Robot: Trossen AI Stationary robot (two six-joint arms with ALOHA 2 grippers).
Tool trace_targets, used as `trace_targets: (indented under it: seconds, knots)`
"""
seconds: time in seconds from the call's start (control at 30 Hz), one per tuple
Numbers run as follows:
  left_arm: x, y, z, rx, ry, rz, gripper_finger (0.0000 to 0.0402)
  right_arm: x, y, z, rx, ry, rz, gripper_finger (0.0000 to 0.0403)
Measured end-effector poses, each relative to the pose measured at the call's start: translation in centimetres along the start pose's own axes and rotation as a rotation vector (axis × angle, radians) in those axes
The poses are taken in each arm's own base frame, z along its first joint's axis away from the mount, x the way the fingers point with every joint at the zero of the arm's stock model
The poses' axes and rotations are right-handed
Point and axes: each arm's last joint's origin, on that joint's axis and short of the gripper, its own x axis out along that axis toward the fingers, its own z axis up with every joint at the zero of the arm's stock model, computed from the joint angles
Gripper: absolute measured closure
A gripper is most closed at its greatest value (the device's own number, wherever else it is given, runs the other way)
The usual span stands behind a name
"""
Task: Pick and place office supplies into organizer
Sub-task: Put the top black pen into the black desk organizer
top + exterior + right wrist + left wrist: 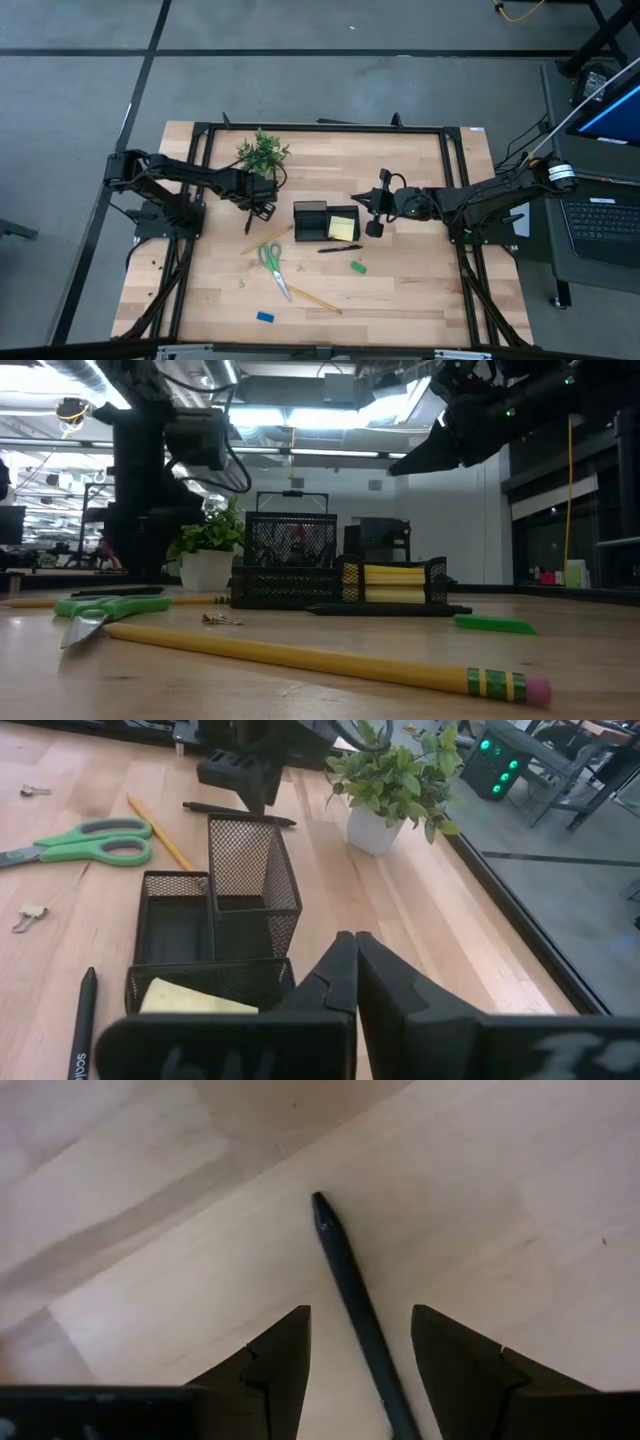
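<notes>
The black mesh organizer (312,222) stands mid-table with the yellow sticky-note pad (342,228) lying in its right compartment. My left gripper (361,1310) is open, pointing down left of the organizer (215,900), its fingers on either side of a black pen (338,1250) that lies flat on the wood; they do not touch it. My right gripper (355,935) is shut and empty, held above the table at the organizer's right side (374,222). Another black pen (340,248), the green block (358,267), scissors (272,265), two pencils (265,240) (315,298) and the blue block (264,317) lie loose.
A potted plant (263,153) stands behind my left gripper near the far edge. Small binder clips (30,915) lie on the wood near the scissors. Black frame rails (455,180) run along the table's sides. Bare wood lies toward the near edge.
</notes>
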Motion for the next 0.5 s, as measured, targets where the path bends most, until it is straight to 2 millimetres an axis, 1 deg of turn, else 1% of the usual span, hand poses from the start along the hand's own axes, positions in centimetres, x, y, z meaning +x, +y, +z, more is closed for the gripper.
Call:
trace_targets:
  seconds: [0.23, 0.5]
  knots:
    - [1.2, 1.0, -0.2, -0.041, 0.026, -0.001, 0.0233, 0.0, 0.0, 0.0, 0.0, -0.001, 0.0, 0.0396]
    - [1.7, 1.2, -0.2, -0.066, 0.038, -0.039, 0.0233, 0.0, 0.0, 0.0, 0.001, -0.001, 0.0, 0.0395]
